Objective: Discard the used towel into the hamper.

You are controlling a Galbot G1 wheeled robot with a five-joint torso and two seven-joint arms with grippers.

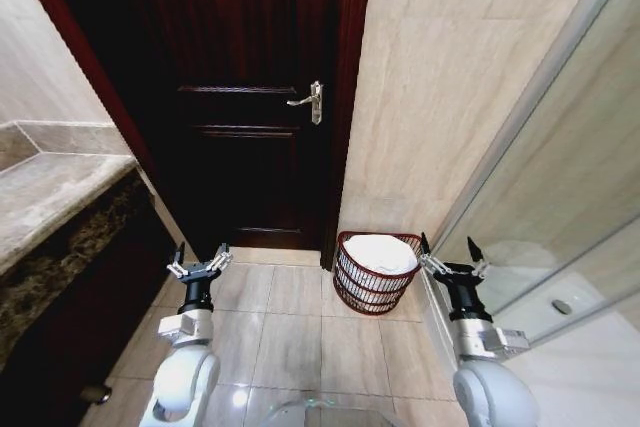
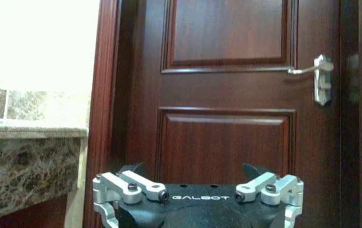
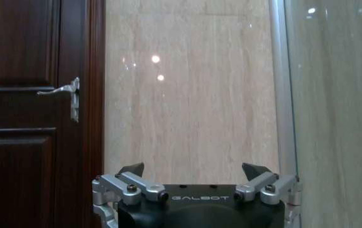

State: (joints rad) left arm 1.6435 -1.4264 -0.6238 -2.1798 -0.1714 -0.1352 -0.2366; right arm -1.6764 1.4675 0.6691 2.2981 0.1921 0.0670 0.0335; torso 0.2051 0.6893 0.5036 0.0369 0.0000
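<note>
Both grippers, left (image 1: 198,263) and right (image 1: 449,254), hold their fingers spread, empty; white towel (image 1: 380,253) fills the dark red-brown woven hamper (image 1: 372,289) just beside the right fingers.

My left end effector (image 1: 198,267) is black at the fingertips, with silver linkages and a white arm shell below; my right end effector (image 1: 447,252) is coloured the same. White lettering sits on the black body of each in the wrist views. The hamper (image 1: 345,282) is dark red-brown openwork weave, and the towel (image 1: 381,253) inside it is plain white. The door (image 1: 240,97) is deep reddish-brown panelled wood with a silver handle (image 1: 309,100). The wall (image 1: 450,87) is pale beige with faint vertical streaks. The floor (image 1: 290,337) is light grey-beige tile with darker grout lines. The table (image 1: 50,197) is mottled grey-brown stone.
</note>
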